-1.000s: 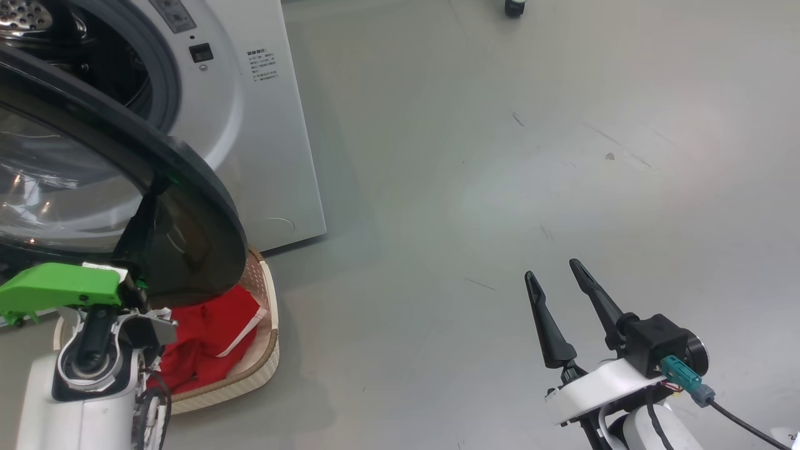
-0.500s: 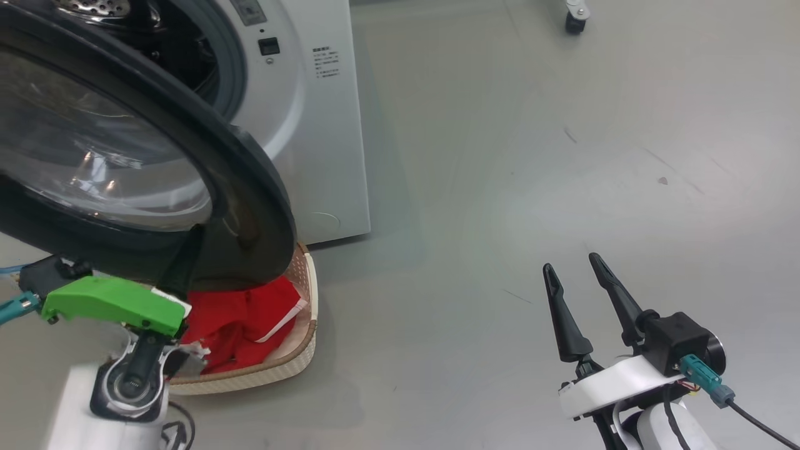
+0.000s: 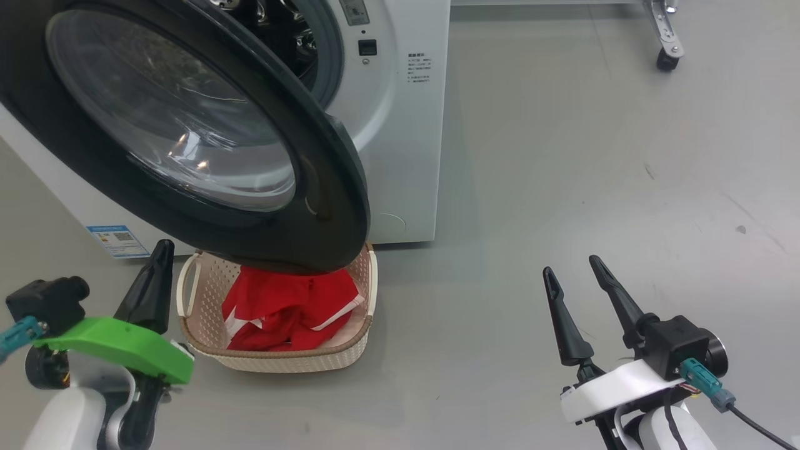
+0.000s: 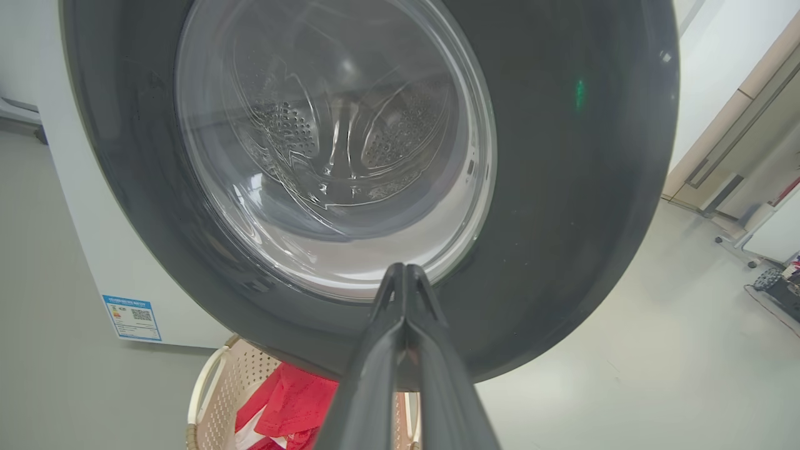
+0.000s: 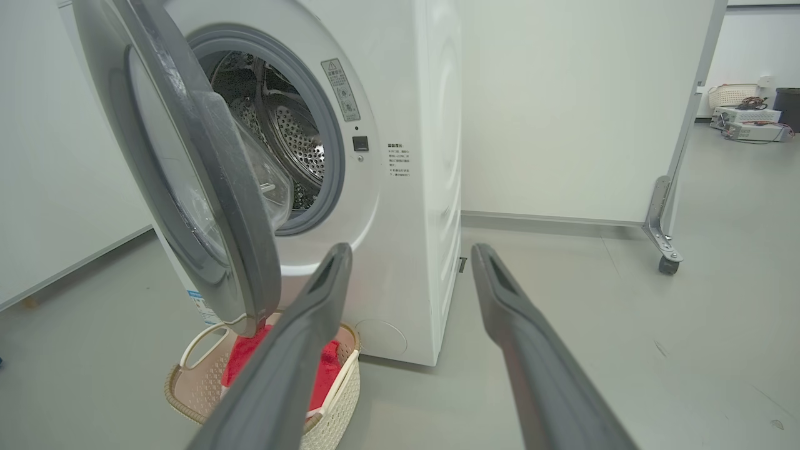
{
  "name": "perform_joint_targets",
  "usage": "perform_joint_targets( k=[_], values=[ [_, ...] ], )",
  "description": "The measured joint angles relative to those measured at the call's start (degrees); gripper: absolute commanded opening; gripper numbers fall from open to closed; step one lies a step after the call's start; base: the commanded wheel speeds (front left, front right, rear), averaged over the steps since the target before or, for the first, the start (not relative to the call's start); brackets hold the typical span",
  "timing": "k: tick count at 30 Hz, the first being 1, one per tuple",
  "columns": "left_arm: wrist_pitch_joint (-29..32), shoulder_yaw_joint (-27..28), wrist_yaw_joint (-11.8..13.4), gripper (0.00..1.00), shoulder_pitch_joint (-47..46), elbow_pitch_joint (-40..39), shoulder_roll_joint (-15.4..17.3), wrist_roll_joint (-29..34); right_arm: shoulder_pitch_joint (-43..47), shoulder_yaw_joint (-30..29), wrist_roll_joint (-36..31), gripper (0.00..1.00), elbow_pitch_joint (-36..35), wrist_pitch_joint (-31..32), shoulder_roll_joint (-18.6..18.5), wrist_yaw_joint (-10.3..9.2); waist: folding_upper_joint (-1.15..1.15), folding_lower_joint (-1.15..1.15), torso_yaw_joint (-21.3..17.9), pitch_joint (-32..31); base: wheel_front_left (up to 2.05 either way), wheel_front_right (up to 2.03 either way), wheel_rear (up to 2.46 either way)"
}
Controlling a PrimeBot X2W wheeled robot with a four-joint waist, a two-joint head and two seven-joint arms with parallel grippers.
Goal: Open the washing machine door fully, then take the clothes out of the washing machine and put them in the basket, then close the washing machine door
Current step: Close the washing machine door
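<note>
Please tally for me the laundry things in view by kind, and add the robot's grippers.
Washing machine: 1
Door: 1
Basket: 1
Heap of red clothes: 1
Grippers: 2, left gripper and right gripper
Total: 6

The washing machine door (image 3: 331, 187) hangs out over the basket (image 3: 294, 357), roofing its far half and screening the drum opening (image 3: 281, 28) from the left, while open floor (image 3: 562, 156) stretches away on the right.

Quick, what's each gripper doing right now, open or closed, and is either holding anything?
Left gripper: jaws closed, holding nothing.
Right gripper: jaws open, holding nothing.
</note>
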Motion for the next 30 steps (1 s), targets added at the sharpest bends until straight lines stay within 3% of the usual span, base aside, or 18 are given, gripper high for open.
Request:
perform_joint_targets(
  k=[11,19,21,22,30],
  values=[
    [-11.8,-1.2,0.0,0.00,6.8,-1.2,1.6,9.2,0.0,0.9,-0.2,1.00,0.0,0.0,0.0,0.51,0.00,0.00,2.9,-1.3,0.00,0.00,0.00],
    [-12.4,-2.2,0.4,0.00,9.6,-1.1,1.9,16.3,0.2,0.9,-0.2,1.00,0.1,0.0,0.0,0.57,0.00,0.00,3.3,-1.7,0.00,0.00,0.00],
    [-12.5,-2.2,0.8,0.71,10.0,-1.1,1.8,17.6,0.2,0.9,-0.2,1.00,0.1,0.0,0.1,0.57,0.00,0.00,3.3,-1.7,0.00,0.00,0.00],
    [-12.5,-2.0,1.2,1.00,10.2,-1.1,1.5,17.6,0.2,0.9,-0.2,1.00,0.1,0.0,0.1,0.57,0.00,0.00,3.3,-1.7,0.00,0.00,0.00],
    [-12.5,-0.8,2.1,1.00,11.5,-1.1,0.1,19.7,0.2,0.9,-0.1,1.00,0.1,0.0,0.1,0.57,0.00,0.00,3.1,-1.7,0.00,0.00,0.00]
  ],
)
